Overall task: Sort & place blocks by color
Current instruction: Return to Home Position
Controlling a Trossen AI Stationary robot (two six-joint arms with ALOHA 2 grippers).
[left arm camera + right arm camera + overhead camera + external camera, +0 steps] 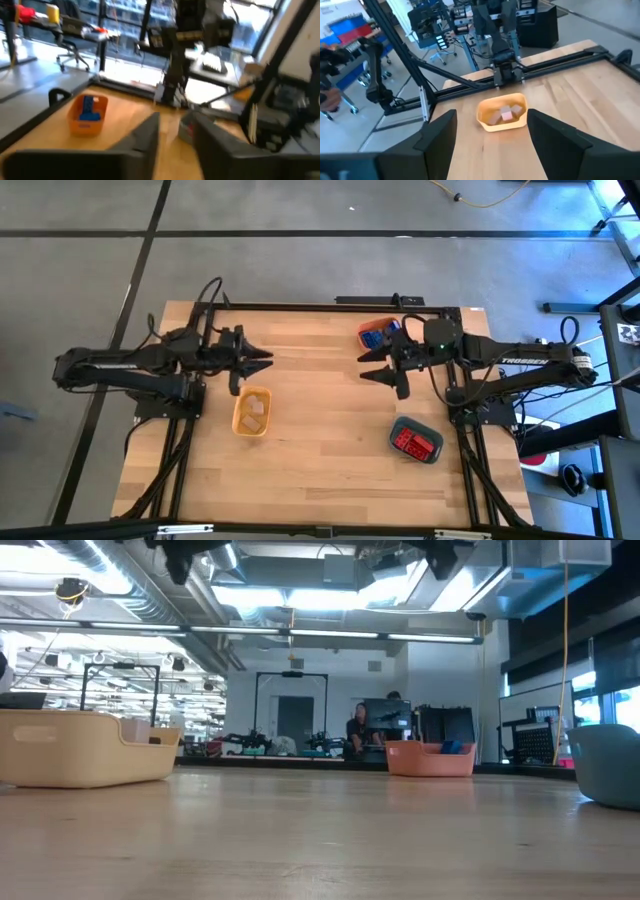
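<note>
Our left pincer (262, 362) hangs with its jaws apart above the table (320, 460), near the yellow tray (240, 426) where we see the beige blocks (254, 410). Our right pincer (367, 367), likewise spread wide, hovers beside the orange tray (365, 329) holding the blue blocks (376, 338); the red blocks (414, 442) lie in the slate-blue tray (398, 427).

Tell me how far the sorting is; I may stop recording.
Looks finished: beige blocks lie in the yellow tray, blue blocks in the orange tray, red blocks in the slate-blue tray. Nothing in hand: left pincer and right pincer are open, empty. No loose blocks show on the table.
</note>
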